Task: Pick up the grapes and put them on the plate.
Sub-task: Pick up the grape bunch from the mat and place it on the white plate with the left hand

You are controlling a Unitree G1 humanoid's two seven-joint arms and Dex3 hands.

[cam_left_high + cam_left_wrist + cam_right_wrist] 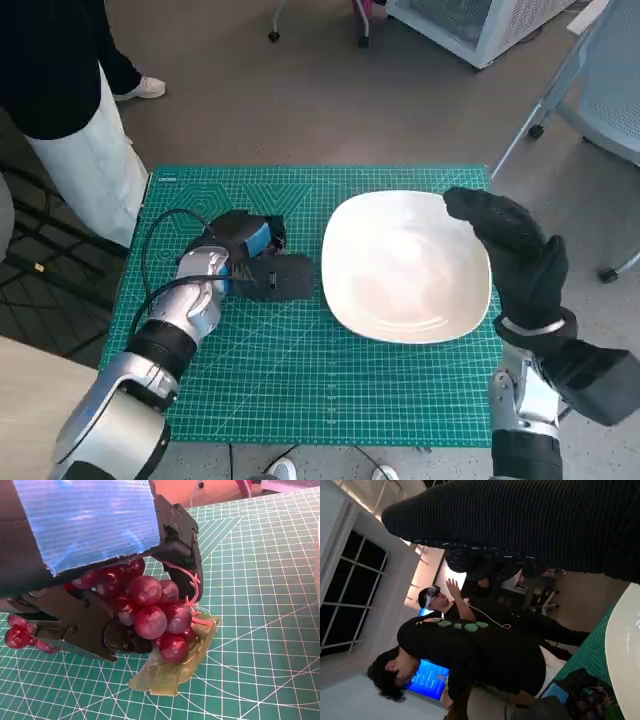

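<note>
Now left hand (95,580) grips grapes (150,610) beside plate (400,265).

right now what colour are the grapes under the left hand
Dark red grapes, clearest in the left wrist view.

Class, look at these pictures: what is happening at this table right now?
A humanoid robot is working at a green cutting mat. Its left hand has its fingers closed around a bunch of red grapes, low over the mat. The white plate beside it holds nothing yet. The gloved right hand hovers at the plate's edge, holding nothing.
</note>
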